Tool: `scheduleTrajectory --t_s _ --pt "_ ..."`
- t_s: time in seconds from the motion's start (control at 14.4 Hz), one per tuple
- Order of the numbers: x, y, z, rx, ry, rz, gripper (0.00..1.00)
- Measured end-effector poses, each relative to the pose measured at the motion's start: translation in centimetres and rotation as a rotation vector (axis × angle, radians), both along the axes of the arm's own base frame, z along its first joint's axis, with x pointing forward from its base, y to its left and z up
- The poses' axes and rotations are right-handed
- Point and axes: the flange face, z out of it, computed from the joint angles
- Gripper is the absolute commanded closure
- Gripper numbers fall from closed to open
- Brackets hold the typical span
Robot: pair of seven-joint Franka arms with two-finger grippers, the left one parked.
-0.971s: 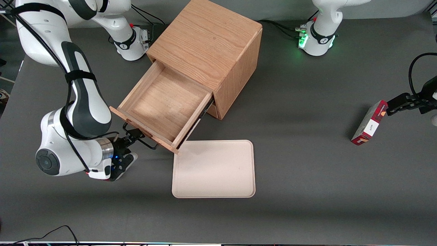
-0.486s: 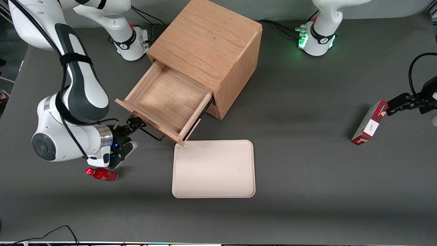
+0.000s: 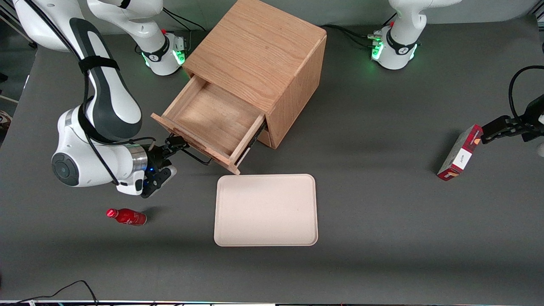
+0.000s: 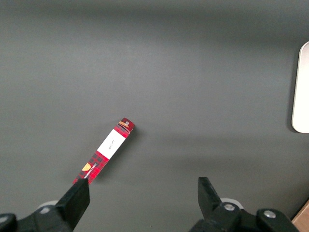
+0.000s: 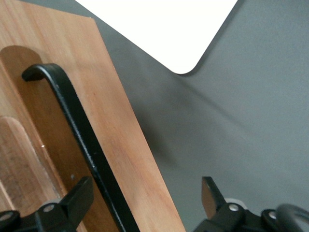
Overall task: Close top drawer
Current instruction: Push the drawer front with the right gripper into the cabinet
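The top drawer (image 3: pixel 212 119) is a light-oak box that sticks partly out of the cabinet (image 3: pixel 259 51), and nothing lies inside it. A thin black bar handle (image 3: pixel 197 157) runs along its front panel (image 5: pixel 116 135). My gripper (image 3: pixel 177 143) is right at that front panel, nearer the front camera than the drawer. In the right wrist view the gripper (image 5: pixel 145 198) is open wide. The handle (image 5: pixel 72 125) and the panel's edge pass between its fingers, with the bar close to one finger (image 5: pixel 79 195). The fingers do not pinch anything.
A cream tray (image 3: pixel 265 210) lies flat on the table in front of the drawer, nearer the camera. A small red bottle (image 3: pixel 126 216) lies on its side close to my arm. A red box (image 3: pixel 461 153) stands toward the parked arm's end.
The drawer has slid farther into the cabinet while my gripper followed, staying at its front panel. My arm has moved off the red bottle, which now shows.
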Motion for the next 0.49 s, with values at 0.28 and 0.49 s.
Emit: scheduleTrajectory --t_s 0.28,0.49 --pt "-1.1 0.8 0.5 0.002 0.024 -0.046 0.0" --pt "-2.0 1.0 0.4 0.009 0.024 -0.062 0.0"
